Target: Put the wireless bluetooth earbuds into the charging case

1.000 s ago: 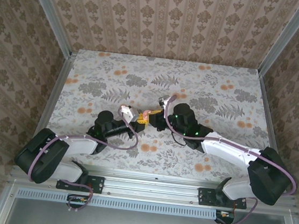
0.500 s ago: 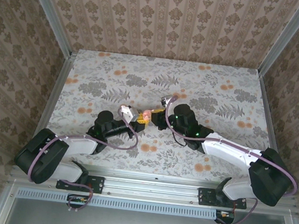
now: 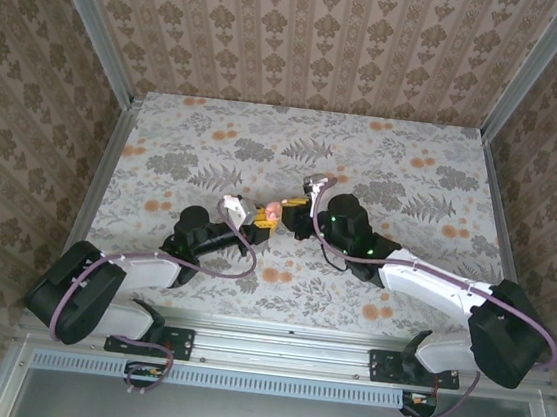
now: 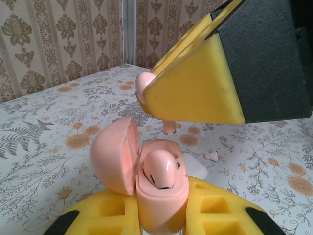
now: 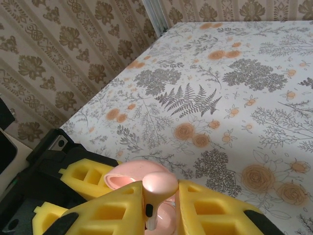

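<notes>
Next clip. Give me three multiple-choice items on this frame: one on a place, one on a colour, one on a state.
1. Where is the second earbud?
A. on the table
B. in the right gripper, above the case
C. inside the case
2. What colour is the case?
A. white
B. black
C. pink
3. How is the lid?
A. open
B. shut
C. taken off

1 B: the yellow pads pinch it over the case.
2 C: the shell is pink in both wrist views.
3 A: the lid stands tilted back, with the seated earbud showing inside.
</notes>
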`<state>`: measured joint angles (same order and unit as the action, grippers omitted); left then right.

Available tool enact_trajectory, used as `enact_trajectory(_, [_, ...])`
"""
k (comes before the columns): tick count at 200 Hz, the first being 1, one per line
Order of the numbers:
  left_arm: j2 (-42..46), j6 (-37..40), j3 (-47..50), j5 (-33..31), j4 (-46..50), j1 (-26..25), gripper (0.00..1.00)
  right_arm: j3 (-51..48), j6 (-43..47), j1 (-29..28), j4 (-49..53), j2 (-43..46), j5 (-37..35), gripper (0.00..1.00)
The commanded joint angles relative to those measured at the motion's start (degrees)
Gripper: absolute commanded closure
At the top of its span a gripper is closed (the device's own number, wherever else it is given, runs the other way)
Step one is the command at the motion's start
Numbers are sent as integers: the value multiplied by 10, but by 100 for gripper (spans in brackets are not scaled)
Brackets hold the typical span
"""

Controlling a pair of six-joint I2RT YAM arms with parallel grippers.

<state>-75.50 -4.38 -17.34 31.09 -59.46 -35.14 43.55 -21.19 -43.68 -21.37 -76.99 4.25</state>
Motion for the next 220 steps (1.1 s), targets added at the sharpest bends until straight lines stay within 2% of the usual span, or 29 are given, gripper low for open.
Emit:
enact_trajectory(1, [9, -11, -10, 1, -21, 2, 94, 1, -8, -6, -26, -2, 2, 79])
enact_trajectory(141, [0, -23, -13, 0, -43, 2, 94, -9, -12, -7, -39, -42, 8, 79])
enact_trajectory(220, [-2, -25, -14, -11, -49, 2, 94, -26, -10, -9, -33, -32, 22, 79])
